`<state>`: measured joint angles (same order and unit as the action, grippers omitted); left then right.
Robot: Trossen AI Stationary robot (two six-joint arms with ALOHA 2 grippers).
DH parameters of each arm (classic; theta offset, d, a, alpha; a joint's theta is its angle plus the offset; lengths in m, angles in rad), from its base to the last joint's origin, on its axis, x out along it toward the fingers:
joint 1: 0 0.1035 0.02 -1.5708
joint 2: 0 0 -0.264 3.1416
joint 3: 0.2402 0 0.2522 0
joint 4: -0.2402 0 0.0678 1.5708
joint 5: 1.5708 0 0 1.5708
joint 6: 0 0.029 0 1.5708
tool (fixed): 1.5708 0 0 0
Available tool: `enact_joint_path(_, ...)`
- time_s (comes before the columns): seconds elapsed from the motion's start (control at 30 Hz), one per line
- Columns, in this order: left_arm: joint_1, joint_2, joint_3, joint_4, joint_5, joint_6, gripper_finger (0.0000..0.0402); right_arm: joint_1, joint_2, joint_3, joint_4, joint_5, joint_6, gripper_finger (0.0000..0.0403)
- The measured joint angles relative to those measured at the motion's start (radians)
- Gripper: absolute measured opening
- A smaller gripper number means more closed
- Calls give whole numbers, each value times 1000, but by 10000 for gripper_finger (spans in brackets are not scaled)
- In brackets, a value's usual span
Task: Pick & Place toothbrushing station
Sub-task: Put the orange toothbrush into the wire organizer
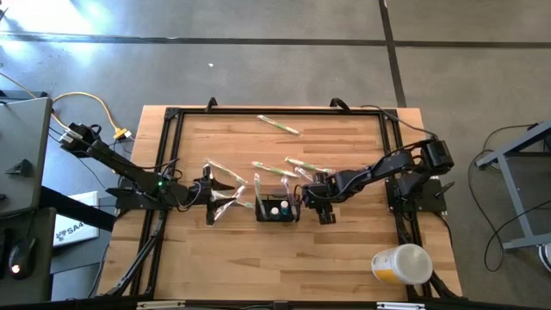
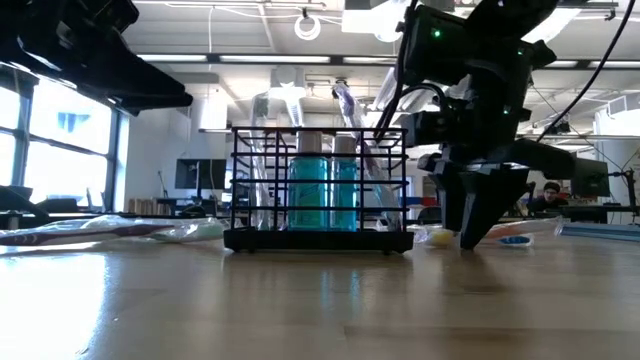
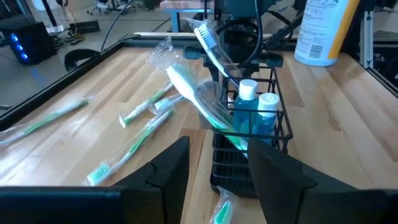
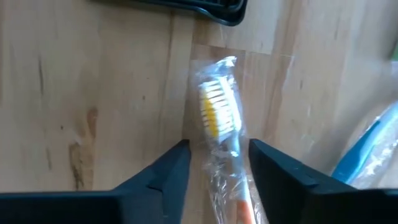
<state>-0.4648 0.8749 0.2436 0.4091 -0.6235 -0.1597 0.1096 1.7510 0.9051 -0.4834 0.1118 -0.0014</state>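
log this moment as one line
left pincer: open by caddy | right pincer: open astride wrapped toothbrush | toothbrush on table

Wrapped toothbrush [image 4: 225, 163] handle cut off.

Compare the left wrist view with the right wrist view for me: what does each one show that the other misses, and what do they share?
Only the left wrist view shows the inside of the black caddy: two blue bottles with white caps and a wrapped toothbrush leaning out of it, plus loose wrapped green toothbrushes on the wood and a large white bottle beyond.

Only the right wrist view shows a wrapped toothbrush with yellow-and-white bristles lying on the table between the right gripper's open fingers.

Both show the wooden tabletop, the caddy, and that arm's own fingers apart.
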Motion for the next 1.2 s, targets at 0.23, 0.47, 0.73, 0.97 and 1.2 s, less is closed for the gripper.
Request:
enact_joint_path(0.23,0,0,0,0,1,-1,159,1,-17,-3,-6,-21,4,62)
enact_joint_path(0.47,0,0,0,0,4,-5,159,9,-17,-3,-12,-9,24,13)
enact_joint_path(0.73,0,0,0,0,4,-5,159,40,-34,-6,-40,67,38,9)
enact_joint_path(0.97,0,0,0,-1,4,-5,159,56,-93,-8,-103,133,79,8)
enact_joint_path(1.2,0,0,0,-4,4,-6,159,77,-180,13,-181,163,91,7)
